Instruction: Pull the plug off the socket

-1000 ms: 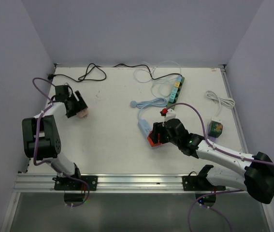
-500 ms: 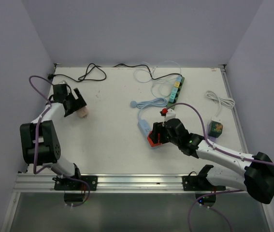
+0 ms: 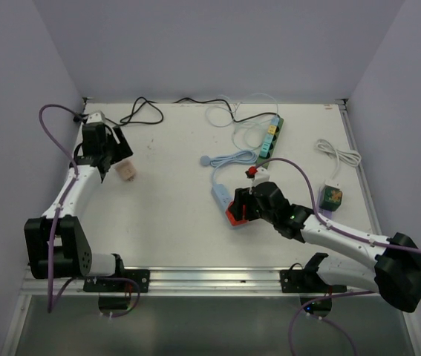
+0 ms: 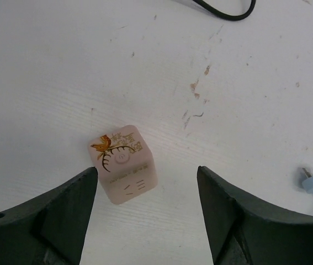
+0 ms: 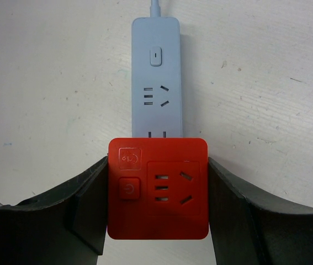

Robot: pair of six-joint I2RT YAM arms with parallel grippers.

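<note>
A red cube plug (image 5: 159, 187) sits plugged on the near end of a light blue power strip (image 5: 156, 72) lying flat on the white table. My right gripper (image 5: 157, 171) is shut on the red plug, one finger against each side. In the top view the right gripper (image 3: 238, 208), the red plug (image 3: 232, 216) and the blue strip (image 3: 220, 193) lie right of centre. My left gripper (image 4: 146, 170) is open above a pink cube adapter (image 4: 124, 164) lying on the table close to its left finger. In the top view the left gripper (image 3: 110, 152) is at the far left beside the pink cube (image 3: 127, 171).
A green power strip (image 3: 271, 137) with white cables (image 3: 232, 115) lies at the back centre. A black cable (image 3: 142, 111) lies at the back left. A green and orange cube (image 3: 332, 196) with a white cord (image 3: 340, 154) lies at the right. The blue strip's cord (image 3: 229, 157) curls behind it.
My left arm has raised its open gripper almost straight up above the pink cube, which stays on the table. The right arm has not moved.
</note>
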